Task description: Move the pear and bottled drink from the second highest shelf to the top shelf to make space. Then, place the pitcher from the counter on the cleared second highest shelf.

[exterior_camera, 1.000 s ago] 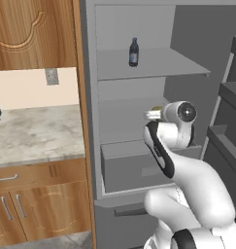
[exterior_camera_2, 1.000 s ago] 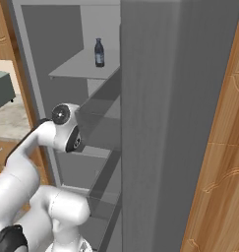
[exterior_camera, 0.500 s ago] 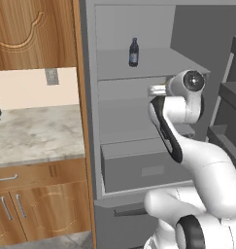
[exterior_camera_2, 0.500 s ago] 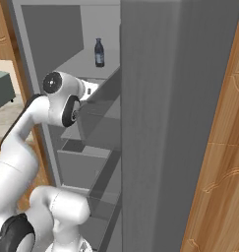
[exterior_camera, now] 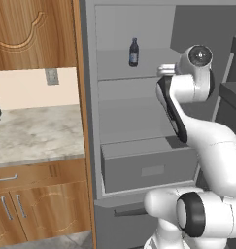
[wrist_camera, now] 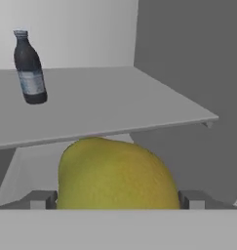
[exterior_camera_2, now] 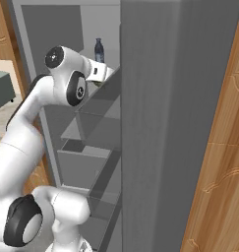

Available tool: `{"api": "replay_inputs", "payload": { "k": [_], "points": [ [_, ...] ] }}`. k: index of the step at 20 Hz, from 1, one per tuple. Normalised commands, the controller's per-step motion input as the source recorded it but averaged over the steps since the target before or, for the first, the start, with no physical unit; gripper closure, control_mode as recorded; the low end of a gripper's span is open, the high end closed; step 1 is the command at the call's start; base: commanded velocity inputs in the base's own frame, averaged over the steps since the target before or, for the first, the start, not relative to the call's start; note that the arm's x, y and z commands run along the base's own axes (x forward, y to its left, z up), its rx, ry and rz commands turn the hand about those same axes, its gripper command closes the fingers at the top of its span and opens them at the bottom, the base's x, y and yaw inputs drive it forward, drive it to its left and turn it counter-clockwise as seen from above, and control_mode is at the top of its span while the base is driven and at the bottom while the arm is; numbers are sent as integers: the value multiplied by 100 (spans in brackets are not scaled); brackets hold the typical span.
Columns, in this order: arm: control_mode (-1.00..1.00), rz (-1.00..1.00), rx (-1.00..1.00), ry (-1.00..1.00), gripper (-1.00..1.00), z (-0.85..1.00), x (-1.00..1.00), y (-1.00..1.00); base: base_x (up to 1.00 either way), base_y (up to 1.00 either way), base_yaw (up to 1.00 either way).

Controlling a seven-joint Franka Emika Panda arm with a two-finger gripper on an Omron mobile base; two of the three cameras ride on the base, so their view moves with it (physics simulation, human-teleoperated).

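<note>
At the far left, the counter (exterior_camera: 37, 133) runs along the wall, a pale marbled top over brown wooden cupboard doors (exterior_camera: 39, 211) with metal bar handles. A wooden upper cabinet (exterior_camera: 34, 34) hangs above it, and a small grey wall plate (exterior_camera: 52, 76) sits on the cream wall between them.

Next comes the open grey fridge (exterior_camera: 90, 97). The bottle (exterior_camera: 133, 52), dark blue with a paler label band, stands upright on the top shelf (exterior_camera: 119, 70), towards its left and back. From the hand's own camera the same bottle (wrist_camera: 29, 68) stands upright at the upper left on that shelf (wrist_camera: 115, 110), well clear of the fruit. Below the shelves is a closed grey drawer (exterior_camera: 148, 168).

Further right, the white arm (exterior_camera: 187, 116) rises from the lower right and bends into the fridge, its hand level with the front edge of the top shelf. In the right base view a bit of yellow-green peeks out just past the hand. The gripper (wrist_camera: 118, 200) has its two fingers spread wide, one on each side of the pear (wrist_camera: 117, 173), which sits between them, just below and in front of the shelf edge. The fingers (wrist_camera: 42, 199) look pressed against the pear's sides, so it seems to be gripped.

At the far right the fridge's open door (exterior_camera_2: 175, 123) stands beside a wooden panel (exterior_camera_2: 222, 147).
</note>
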Motion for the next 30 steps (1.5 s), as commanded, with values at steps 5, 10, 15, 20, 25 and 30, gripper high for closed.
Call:
{"api": "replay_inputs", "payload": {
  "k": [5,10,15,20,25,30],
  "points": [
    [-100,-6,0,0,100,11,52,-28,0,0,0],
    [-100,0,0,0,100,-2,86,-23,0,0,0],
    [-100,0,3,0,100,-17,92,-29,0,0,0],
    [-100,3,1,0,100,-35,74,-18,0,0,0],
    [-100,3,0,0,100,-42,71,-13,0,0,0],
    [-100,3,0,0,100,-29,75,-6,0,0,0]
  ]
}}
